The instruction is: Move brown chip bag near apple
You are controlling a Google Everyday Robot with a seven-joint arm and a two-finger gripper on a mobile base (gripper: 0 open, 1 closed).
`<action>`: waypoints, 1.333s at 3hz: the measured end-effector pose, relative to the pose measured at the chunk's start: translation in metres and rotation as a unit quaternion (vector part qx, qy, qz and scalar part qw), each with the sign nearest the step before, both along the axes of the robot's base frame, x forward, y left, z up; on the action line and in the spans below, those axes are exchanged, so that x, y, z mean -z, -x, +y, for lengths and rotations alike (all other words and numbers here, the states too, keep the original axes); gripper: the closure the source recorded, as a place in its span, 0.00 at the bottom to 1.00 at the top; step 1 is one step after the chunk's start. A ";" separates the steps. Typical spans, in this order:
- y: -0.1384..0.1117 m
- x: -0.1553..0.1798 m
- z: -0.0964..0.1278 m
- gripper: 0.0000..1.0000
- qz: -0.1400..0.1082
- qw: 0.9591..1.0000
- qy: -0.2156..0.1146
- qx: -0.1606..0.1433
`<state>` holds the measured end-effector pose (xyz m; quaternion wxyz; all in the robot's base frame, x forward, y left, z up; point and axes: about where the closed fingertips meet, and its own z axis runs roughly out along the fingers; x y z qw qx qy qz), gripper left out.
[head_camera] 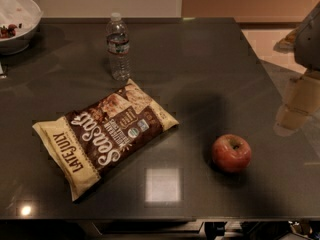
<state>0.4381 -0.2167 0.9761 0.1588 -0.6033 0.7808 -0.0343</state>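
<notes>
The brown chip bag (106, 134) lies flat on the dark table (200, 59), left of centre, its cream "LATE JULY" end toward the front left. The red apple (231, 153) with yellowish patches sits on the table to the right of the bag, with a wide gap between them. My gripper (292, 115) hangs at the right edge of the view, above the table's right side, up and to the right of the apple and far from the bag. It holds nothing that I can see.
A clear plastic water bottle (119, 46) stands upright just behind the bag. A white bowl (17, 21) with something red in it sits at the back left corner. The table's front edge runs along the bottom of the view.
</notes>
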 end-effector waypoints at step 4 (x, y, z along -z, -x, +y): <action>-0.044 0.010 0.081 0.00 0.003 0.994 -0.063 -0.086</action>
